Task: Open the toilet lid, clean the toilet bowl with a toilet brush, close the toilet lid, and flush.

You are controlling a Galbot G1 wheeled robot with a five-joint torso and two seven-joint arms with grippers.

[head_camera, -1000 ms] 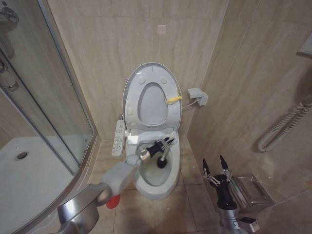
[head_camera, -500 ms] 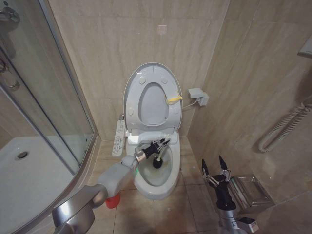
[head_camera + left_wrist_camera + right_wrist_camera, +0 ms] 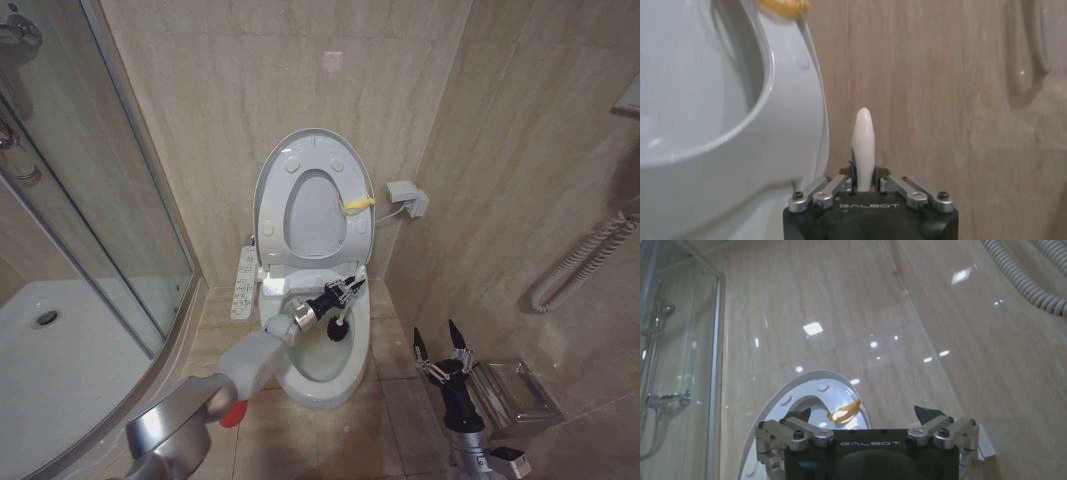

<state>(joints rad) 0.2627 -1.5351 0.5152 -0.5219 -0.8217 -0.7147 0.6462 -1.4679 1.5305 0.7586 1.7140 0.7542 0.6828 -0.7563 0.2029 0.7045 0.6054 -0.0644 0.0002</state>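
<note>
Toilet bowl on tiled floor, beige tiled walls.

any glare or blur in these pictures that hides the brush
Right wrist view: bright light spots glare on the wall tiles. Left wrist view: the brush handle looks sharp in the left gripper; the lid is soft. Head view: even light, brush head dark in the bowl.

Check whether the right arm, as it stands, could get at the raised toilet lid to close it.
Probably yes. The right claw hangs open and empty beside the toilet bowl, and the toilet lid stands upright with nothing between them. The left claw, holding the toilet brush, sits lower, over the bowl.
</note>
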